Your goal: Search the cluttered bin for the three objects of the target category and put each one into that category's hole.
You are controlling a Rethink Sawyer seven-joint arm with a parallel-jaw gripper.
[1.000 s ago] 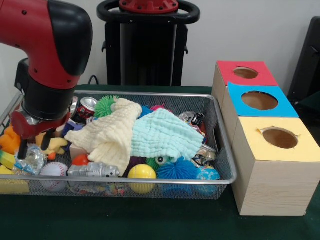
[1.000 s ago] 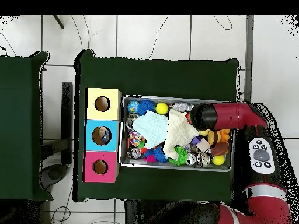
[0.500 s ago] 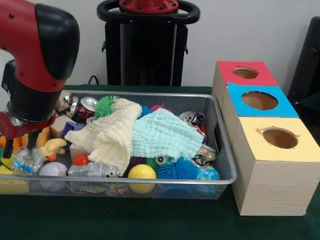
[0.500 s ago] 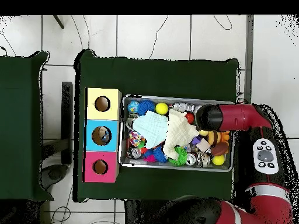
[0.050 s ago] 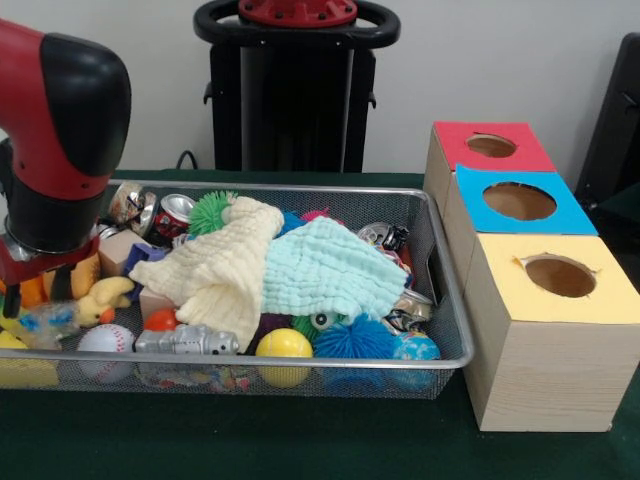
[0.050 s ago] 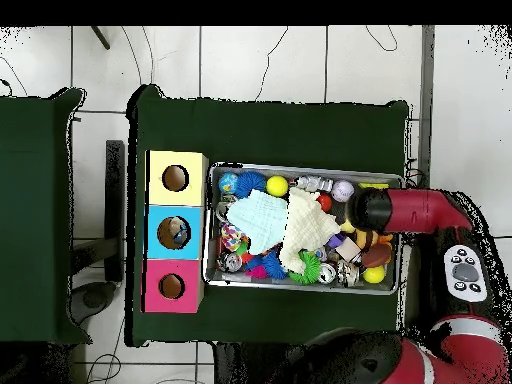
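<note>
A dark green surface (image 5: pixel 300 440) carries a wire mesh bin (image 5: pixel 445 330) and, just beside it, a row of three wooden boxes (image 5: pixel 545 370) topped red, blue and yellow; whether they touch is unclear.

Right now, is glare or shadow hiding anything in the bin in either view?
Front view: even light, no strong glare; the metal cans glint a little, and the arm blocks the mesh bin's left end. Overhead view: the bin's contents show evenly lit but small, though many can be identified.
</note>
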